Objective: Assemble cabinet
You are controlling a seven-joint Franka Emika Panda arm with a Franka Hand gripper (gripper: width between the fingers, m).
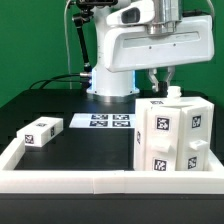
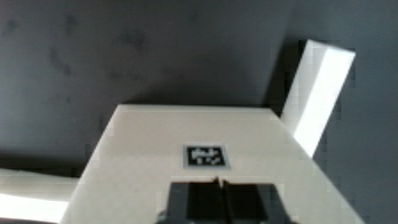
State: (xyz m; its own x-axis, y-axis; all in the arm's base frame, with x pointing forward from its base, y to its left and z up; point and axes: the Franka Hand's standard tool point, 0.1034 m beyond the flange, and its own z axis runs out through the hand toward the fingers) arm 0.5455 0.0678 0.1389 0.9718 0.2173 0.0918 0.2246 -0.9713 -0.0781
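The cabinet body (image 1: pixel 172 137), a large white box with several square tags, stands at the exterior view's right, in the corner of the table's rim. A small white nub (image 1: pixel 176 95) sticks up from its top. My gripper (image 1: pixel 160 80) is right above the body's top rear edge. In the wrist view the body's top face (image 2: pixel 178 135) with one tag (image 2: pixel 208 155) lies under my gripper (image 2: pixel 219 186). The dark fingers (image 2: pixel 192 203) meet with nothing between them. A small white tagged block (image 1: pixel 40 132) lies apart at the exterior view's left.
The marker board (image 1: pixel 108 121) lies flat at the back middle, in front of the arm's base (image 1: pixel 105 85). A low white rim (image 1: pixel 60 178) edges the black table. A white upright strip (image 2: pixel 317 95) shows beside the body in the wrist view; I cannot tell what it is.
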